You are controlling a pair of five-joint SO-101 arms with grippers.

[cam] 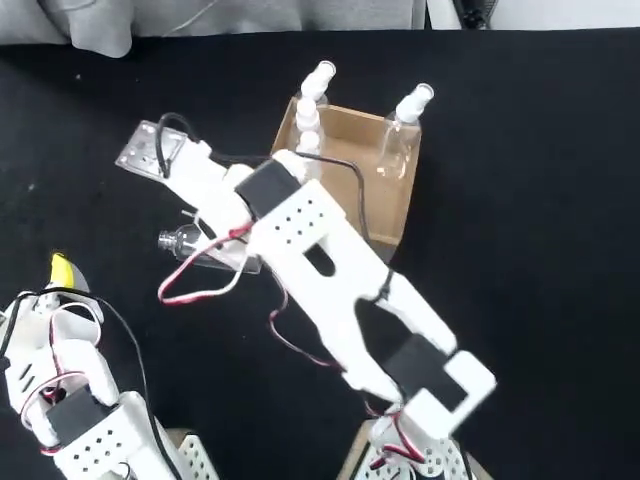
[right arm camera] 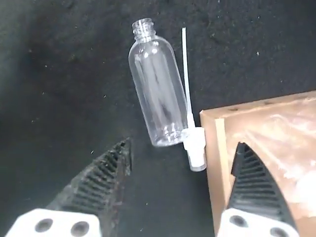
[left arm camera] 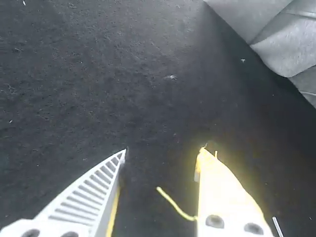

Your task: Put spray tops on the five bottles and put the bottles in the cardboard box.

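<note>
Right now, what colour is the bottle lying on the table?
Clear and see-through; the bottle shows best in the right wrist view.

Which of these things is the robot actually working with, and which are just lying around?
For the job: the uncapped bottle lying on the table, the loose spray top beside it, the cardboard box, the capped bottles standing in it.
Just lying about: the grey cloth at the table's far edge.

Left hand (left arm camera: pixel 163 153) and right hand (right arm camera: pixel 184 144), both agape and empty.
</note>
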